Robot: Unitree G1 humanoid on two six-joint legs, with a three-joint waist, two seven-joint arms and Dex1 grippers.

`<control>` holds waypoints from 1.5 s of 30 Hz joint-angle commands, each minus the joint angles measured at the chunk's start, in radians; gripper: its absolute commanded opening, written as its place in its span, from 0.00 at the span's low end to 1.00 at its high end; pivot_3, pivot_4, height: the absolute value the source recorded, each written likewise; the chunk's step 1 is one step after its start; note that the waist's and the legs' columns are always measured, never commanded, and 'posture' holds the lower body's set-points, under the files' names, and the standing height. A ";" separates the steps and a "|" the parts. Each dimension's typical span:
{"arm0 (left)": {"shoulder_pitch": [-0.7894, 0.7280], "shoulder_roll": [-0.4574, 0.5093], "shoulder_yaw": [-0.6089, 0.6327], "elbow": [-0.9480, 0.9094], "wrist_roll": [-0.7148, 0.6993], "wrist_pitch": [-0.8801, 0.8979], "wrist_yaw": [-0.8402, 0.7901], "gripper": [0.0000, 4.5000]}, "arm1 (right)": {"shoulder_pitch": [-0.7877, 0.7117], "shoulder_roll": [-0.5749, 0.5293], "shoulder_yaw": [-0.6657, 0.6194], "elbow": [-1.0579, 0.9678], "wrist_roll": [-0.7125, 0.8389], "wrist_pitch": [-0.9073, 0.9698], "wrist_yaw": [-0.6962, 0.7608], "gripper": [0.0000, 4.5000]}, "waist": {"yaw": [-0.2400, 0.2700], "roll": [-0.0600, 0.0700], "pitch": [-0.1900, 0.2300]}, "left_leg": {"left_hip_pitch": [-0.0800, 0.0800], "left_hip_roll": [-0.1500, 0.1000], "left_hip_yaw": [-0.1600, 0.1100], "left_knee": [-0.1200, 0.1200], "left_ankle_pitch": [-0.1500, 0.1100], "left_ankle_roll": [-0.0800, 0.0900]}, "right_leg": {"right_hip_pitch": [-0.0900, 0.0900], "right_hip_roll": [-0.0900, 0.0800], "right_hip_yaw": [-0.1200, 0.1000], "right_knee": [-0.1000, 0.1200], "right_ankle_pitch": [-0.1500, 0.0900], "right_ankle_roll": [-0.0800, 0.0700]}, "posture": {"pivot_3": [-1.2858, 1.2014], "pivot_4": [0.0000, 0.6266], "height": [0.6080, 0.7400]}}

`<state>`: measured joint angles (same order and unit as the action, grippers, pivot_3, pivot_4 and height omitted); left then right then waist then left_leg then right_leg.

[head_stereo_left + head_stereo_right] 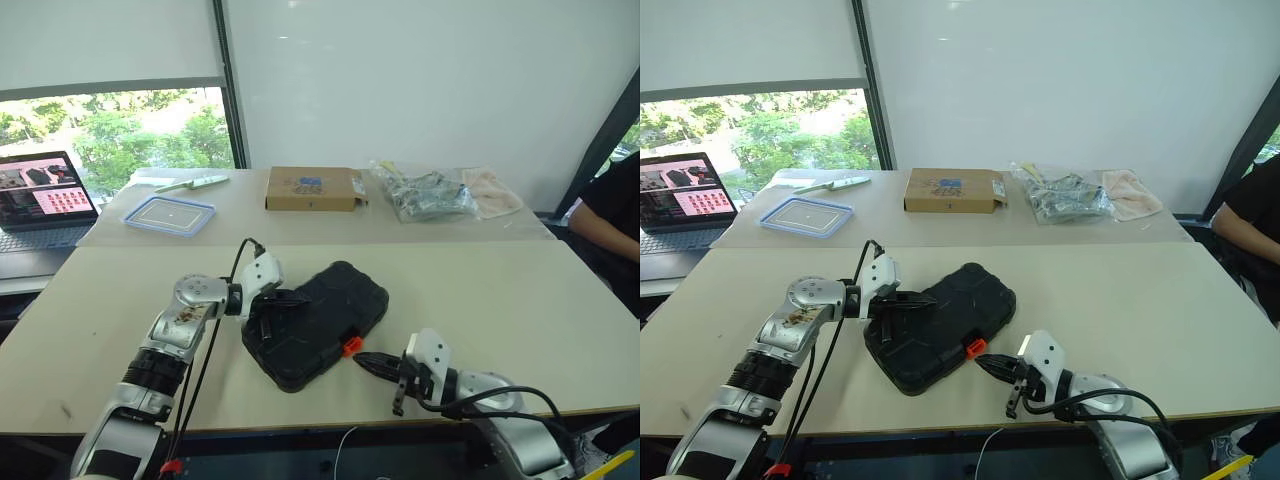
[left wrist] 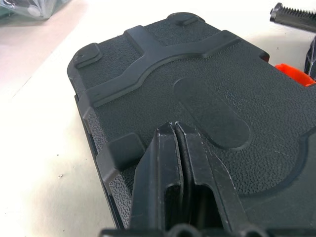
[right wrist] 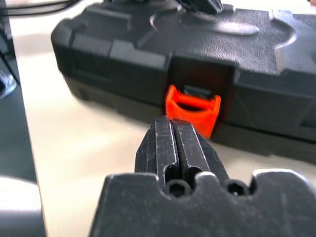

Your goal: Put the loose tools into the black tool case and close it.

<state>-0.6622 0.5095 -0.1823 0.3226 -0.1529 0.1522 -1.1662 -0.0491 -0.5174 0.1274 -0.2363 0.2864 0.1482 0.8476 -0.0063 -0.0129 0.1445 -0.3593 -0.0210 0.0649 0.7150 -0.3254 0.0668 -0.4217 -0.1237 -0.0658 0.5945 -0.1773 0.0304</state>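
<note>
The black tool case (image 1: 318,322) lies closed at the lower centre of the frame on the near table (image 1: 500,300), its orange latch (image 1: 351,346) on the front edge. The left gripper (image 1: 290,300), jaws pressed together and empty, rests over the lid. The right gripper (image 1: 368,361), also closed on nothing, points at the latch from just beside it.

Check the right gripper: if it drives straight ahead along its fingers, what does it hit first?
Most likely the orange latch on the front edge of the closed black tool case. The right gripper, fingers shut, points straight at it in the right wrist view, with bare table between; the gap's depth is hard to judge.
</note>
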 commanded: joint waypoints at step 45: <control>0.040 -0.003 -0.074 0.069 0.061 0.040 -0.013 0.02 | -0.070 0.074 0.033 0.053 -0.041 0.012 -0.031 0.00 | 0.005 0.001 -0.001 | 0.001 0.000 0.000 0.000 0.000 0.000 | 0.001 0.000 0.000 0.000 -0.001 0.000 | 0.52 0.24 1.00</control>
<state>-0.6701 0.5026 -0.1947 0.3286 -0.1460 0.1567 -1.1689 -0.1013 -0.4529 0.1655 -0.1814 0.2476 0.1954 0.8228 -0.0011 -0.0117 0.1438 -0.3580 -0.0210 0.0651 0.7146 -0.3256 0.0670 -0.4211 -0.1237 -0.0657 0.5947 -0.1779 0.0301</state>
